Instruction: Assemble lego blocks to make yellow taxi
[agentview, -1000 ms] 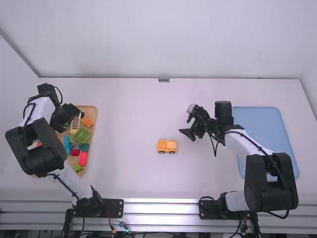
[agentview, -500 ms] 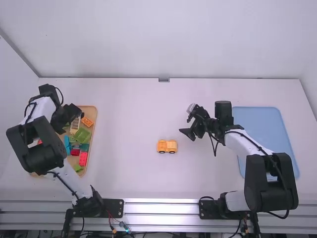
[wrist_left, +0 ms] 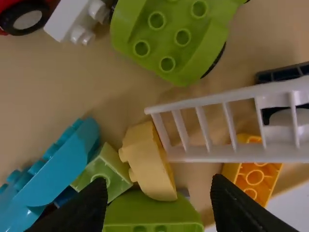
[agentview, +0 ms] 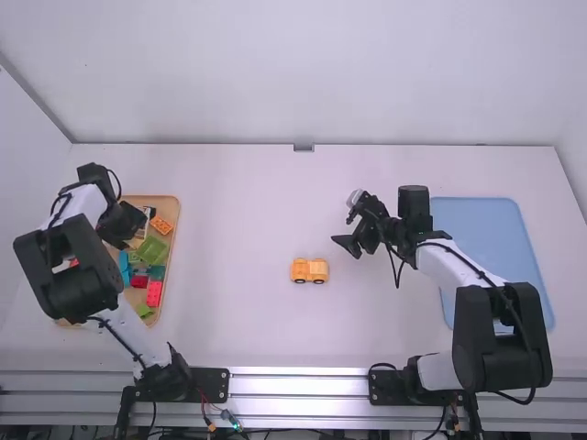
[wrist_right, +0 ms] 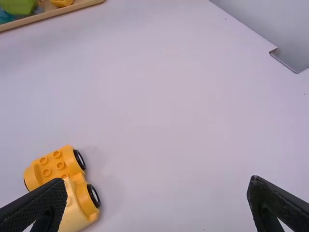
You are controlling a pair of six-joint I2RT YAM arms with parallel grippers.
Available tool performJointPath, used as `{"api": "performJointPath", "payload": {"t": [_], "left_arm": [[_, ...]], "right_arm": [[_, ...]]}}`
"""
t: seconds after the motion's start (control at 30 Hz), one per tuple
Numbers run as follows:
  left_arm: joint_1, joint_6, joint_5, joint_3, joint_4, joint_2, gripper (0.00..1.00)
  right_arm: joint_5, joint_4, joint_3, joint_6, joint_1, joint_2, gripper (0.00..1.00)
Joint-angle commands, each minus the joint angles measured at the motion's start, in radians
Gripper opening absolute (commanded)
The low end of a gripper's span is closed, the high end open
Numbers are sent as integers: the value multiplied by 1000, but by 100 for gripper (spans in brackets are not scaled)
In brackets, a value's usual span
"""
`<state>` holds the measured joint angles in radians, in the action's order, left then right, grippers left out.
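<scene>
- Since the earlier frame, left tool (wrist_left: 158, 182) has shifted slightly toward the middle over the wooden tray (agentview: 177, 215); right arm and car unmoved.
- Near part of wooden tray: red block (agentview: 154, 293), lying among other loose colours.
- Car (agentview: 309, 270): upright on its wheels, mid-surface (agentview: 238, 312), between the two arms. Orange studded base, paler yellow part toward one end. Reads as the taxi, part built.
- Right tool (wrist_right: 158, 181): a little beyond the car and to its right, fingers spread, nothing between them. Blue tray (agentview: 472, 220) off to its right.
- Left tool: above wooden tray, fingers about half open, closing, no block grasped.
- Under it: pale yellow block (wrist_left: 147, 164), touching the end of the white rack (wrist_left: 231, 111), small green block (wrist_left: 104, 169) beside it. Orange block (wrist_left: 253, 179) just past the rack's side.
- Step in hand, my judgement: choosing and picking the next yellow piece, likely the pale one.
- Next move calls for squaring fingers to that block, lowering between its neighbours, then closing. Crowding is the risk: a finger could land on green or drag the rack along.
</scene>
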<state>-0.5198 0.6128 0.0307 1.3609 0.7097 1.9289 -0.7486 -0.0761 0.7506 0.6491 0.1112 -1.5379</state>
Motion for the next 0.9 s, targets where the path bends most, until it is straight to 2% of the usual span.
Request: {"api": "performJointPath", "payload": {"t": [0.0,0.07,0.1,0.27,0.87], "left_arm": [[3,31,6,-30,-11,-2,56],[3,42,-5,-43,-21,-2,53],[3,51,-12,-50,-26,-2,48],[3,53,-11,-60,-48,-2,44],[4,85,-22,-127,-129,-2,44]], "right_arm": [[-5,0,4,-14,0,6,98],[-6,1,4,-14,0,6,99],[-5,1,4,-14,0,6,99],[-6,1,4,-14,0,6,99],[-6,0,4,-16,0,6,99]]}}
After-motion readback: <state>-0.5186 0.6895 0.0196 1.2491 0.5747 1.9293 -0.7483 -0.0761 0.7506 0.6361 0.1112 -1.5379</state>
